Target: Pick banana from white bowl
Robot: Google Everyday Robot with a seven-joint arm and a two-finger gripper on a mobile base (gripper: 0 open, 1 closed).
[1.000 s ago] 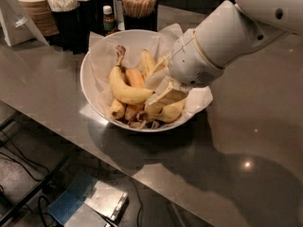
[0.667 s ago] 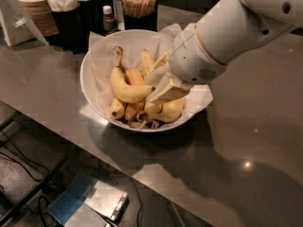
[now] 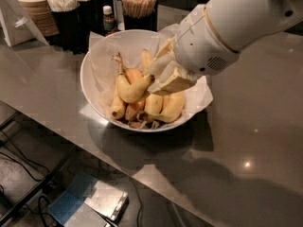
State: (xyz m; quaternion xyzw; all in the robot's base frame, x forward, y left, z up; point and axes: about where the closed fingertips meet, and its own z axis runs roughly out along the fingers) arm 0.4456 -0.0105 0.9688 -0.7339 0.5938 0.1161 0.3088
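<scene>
The white bowl [image 3: 86, 86] stands on the grey counter, lined with crinkled white paper [image 3: 202, 94] and holding several yellow bananas. My gripper [image 3: 158, 78] reaches into the bowl from the right on a thick white arm. Its tan fingers [image 3: 177, 83] are closed on the right end of one curved banana [image 3: 130, 92], which sits raised a little over the other bananas [image 3: 170, 109]. The fingers leave the banana's tip in view.
Behind the bowl stand a dark cup of wooden sticks [image 3: 138, 6], a small bottle [image 3: 109, 17], another dark cup [image 3: 66, 18] and a stack of brown paper bowls [image 3: 37, 11]. The counter edge runs diagonally at the front left; below it lie cables and a box [image 3: 90, 202].
The gripper and arm have risen slightly, and the held banana has tipped up at its right end with them. The bowl and other bananas have stayed put.
</scene>
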